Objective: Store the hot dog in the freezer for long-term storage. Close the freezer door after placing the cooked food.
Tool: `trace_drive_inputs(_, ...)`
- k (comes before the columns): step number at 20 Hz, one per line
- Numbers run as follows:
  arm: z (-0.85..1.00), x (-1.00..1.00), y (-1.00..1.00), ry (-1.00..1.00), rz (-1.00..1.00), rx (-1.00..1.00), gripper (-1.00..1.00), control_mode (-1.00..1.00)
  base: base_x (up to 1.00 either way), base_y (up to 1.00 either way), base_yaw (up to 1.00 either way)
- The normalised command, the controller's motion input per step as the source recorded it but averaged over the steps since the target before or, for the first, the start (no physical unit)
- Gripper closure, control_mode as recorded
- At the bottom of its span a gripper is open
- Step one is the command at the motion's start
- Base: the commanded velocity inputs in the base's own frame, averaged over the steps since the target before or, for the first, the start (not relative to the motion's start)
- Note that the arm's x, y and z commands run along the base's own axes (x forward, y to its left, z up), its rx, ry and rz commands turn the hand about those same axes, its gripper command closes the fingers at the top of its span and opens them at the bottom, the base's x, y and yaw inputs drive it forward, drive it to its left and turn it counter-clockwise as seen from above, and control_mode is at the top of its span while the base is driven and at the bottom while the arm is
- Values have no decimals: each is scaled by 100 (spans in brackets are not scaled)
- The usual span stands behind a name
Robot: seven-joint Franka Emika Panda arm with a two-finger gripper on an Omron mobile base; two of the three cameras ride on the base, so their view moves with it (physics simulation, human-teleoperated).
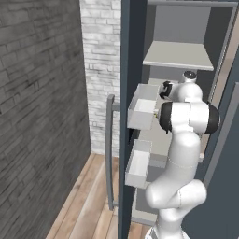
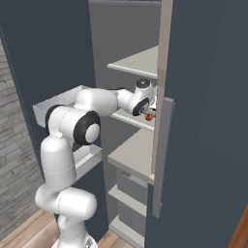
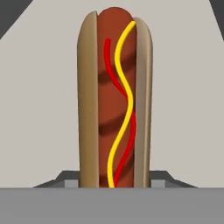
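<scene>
Orange-brown hot dog [image 3: 114, 100] is pinched in your jaws over a freezer [image 2: 131, 63] shelf; release it, then shut the freezer door [image 1: 127, 140].

I'm watching from two base cameras looking forward and down over the arm: the left one is sitting behind it, facing the open freezer door [image 1: 126, 116] edge-on with its white bins; the right one is facing the freezer [image 2: 140, 63] shelves. Both are sharing the arm and shelves. My hand camera is looking along the fingers, very near the hot dog [image 3: 114, 100] running straight out ahead of them.
</scene>
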Motion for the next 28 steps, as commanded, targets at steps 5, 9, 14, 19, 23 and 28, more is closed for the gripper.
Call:
trace_drive_inputs(5,-5,0,0,0,0,0,-100,-100,0,0,0)
trace_drive_inputs(9,0,0,0,0,0,0,-100,-100,0,0,0)
trace_drive_inputs(14,0,0,0,0,0,0,-100,-100,0,0,0)
trace_drive_inputs(19,1,-23,6,-9,0,-3,-100,-100,0,0,0)
trace_drive_inputs(23,0,-43,14,-3,0,-3,-100,-100,0,0,0)
trace_drive_inputs(28,0,-59,20,-2,0,-1,-100,-100,0,0,0)
